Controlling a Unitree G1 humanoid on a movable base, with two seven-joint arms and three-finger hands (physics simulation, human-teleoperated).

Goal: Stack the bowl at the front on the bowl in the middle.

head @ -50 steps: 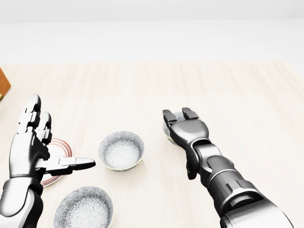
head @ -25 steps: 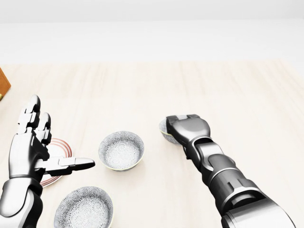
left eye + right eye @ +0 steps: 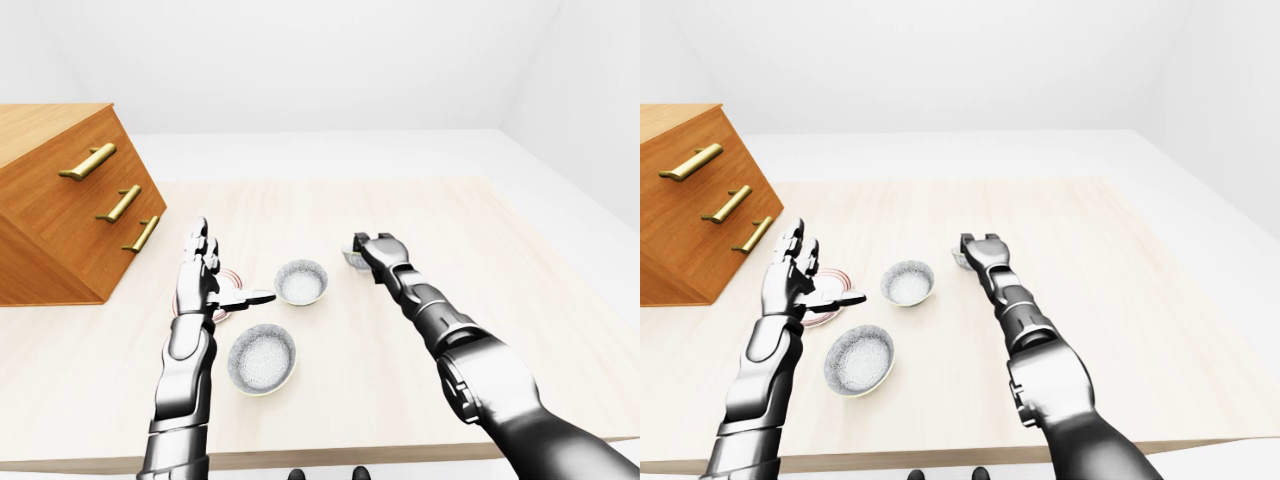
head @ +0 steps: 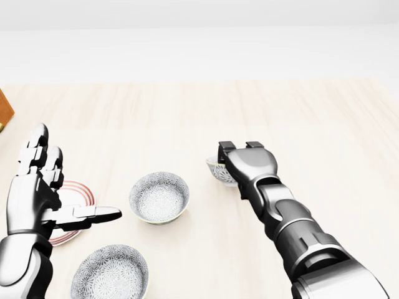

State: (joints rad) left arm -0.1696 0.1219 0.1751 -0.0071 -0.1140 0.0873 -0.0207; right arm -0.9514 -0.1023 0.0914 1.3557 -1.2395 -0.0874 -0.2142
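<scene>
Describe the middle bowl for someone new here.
In the head view, on the pale wooden table, look just right of the left robot hand. The grey speckled bowl stands untouched there; another bowl lies below it, a third under the right robot hand.

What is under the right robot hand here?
A small patterned bowl; only its left edge shows past the right robot hand. The rest, and any finger contact, is covered.

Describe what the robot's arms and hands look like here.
The left arm and right arm are glossy metal, silver-grey with darker charcoal sections, built of rounded shells and ringed joints. The left hand and right hand each have three blocky, segmented fingers. No cables, markings or sleeves show.
</scene>
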